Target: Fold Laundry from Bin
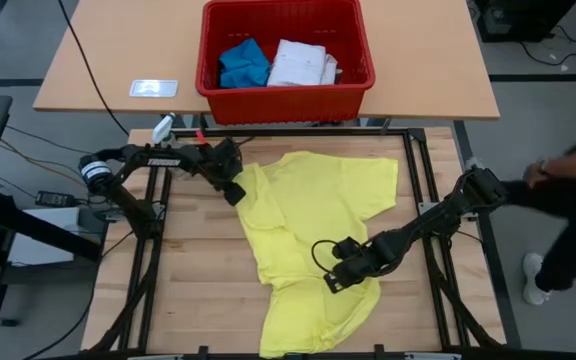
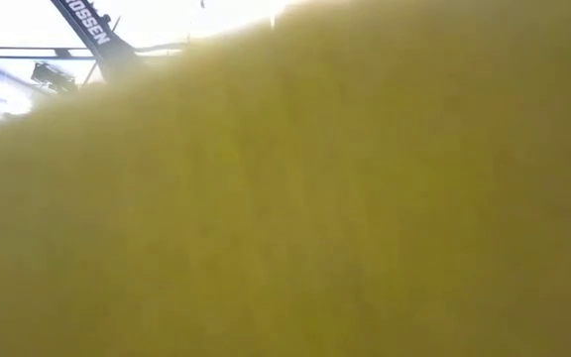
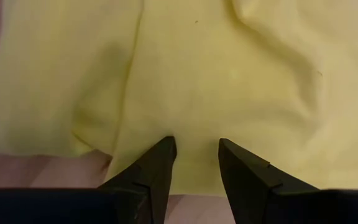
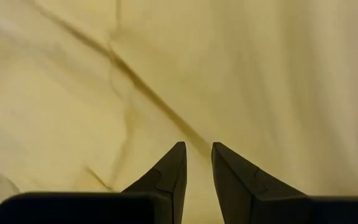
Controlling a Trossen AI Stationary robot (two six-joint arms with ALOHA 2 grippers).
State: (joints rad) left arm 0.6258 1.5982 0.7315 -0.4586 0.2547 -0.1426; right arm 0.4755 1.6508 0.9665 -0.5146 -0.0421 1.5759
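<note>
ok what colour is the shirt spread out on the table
Bright yellow; the T-shirt shows best in the high view.

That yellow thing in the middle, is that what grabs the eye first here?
Yes: a bright yellow T-shirt lies rumpled across the table, with the left gripper at its left edge and the right gripper on its lower part. Behind it, a red bin holds blue and white cloth.
</note>
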